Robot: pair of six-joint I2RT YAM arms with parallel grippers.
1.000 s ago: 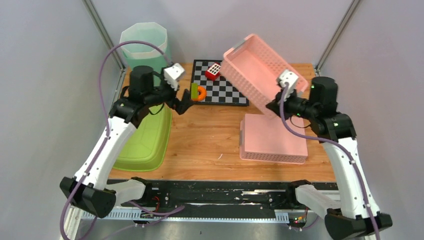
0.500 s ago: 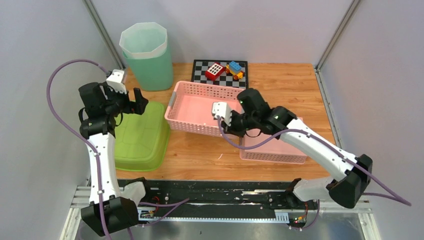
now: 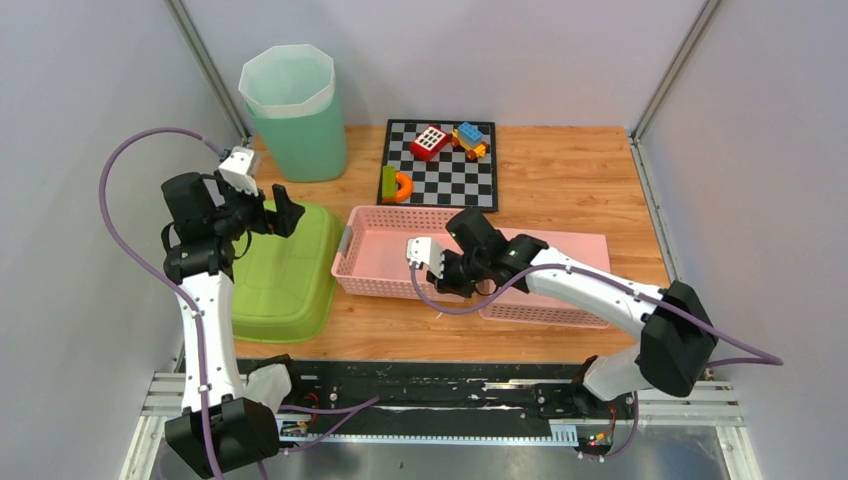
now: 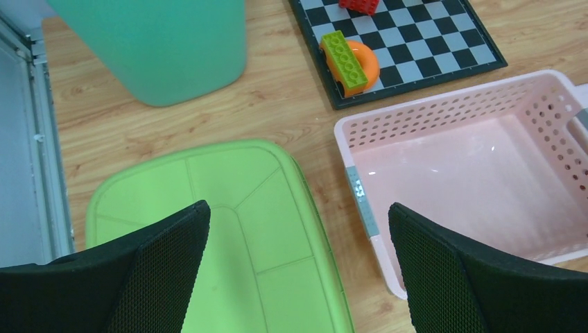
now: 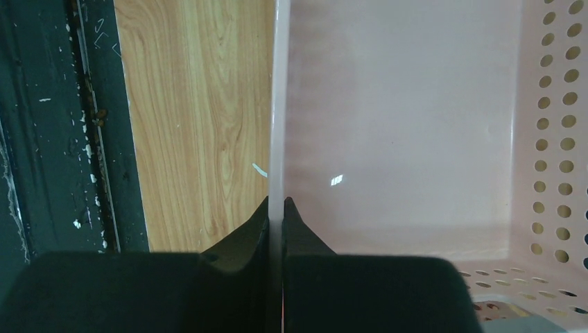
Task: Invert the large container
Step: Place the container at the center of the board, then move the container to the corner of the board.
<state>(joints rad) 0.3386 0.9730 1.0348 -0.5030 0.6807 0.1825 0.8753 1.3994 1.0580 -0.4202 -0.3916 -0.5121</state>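
The large container, a pink perforated basket (image 3: 372,262), sits open side up in the middle of the table, its right end over a second pink basket (image 3: 565,308) that lies upside down. My right gripper (image 3: 443,286) is shut on the upright basket's near long wall (image 5: 277,104), one finger inside and one outside, and the rim shows edge-on between the fingers (image 5: 277,202). My left gripper (image 3: 282,216) hangs open above the overturned green tub (image 3: 285,290) and holds nothing. In the left wrist view the left gripper (image 4: 295,215) spans the tub's edge (image 4: 229,208) and the basket's left end (image 4: 360,201).
A teal bin (image 3: 290,110) stands at the back left. Behind the basket a checkerboard mat (image 3: 455,180) carries a red block (image 3: 428,142), a blue-and-yellow toy (image 3: 468,138) and a green brick on an orange ring (image 3: 395,185). The table's front edge is just near the basket.
The right arm brought the basket from raised and tilted at the back right down to the table's middle, open side up. The left arm drew back left over the green tub.
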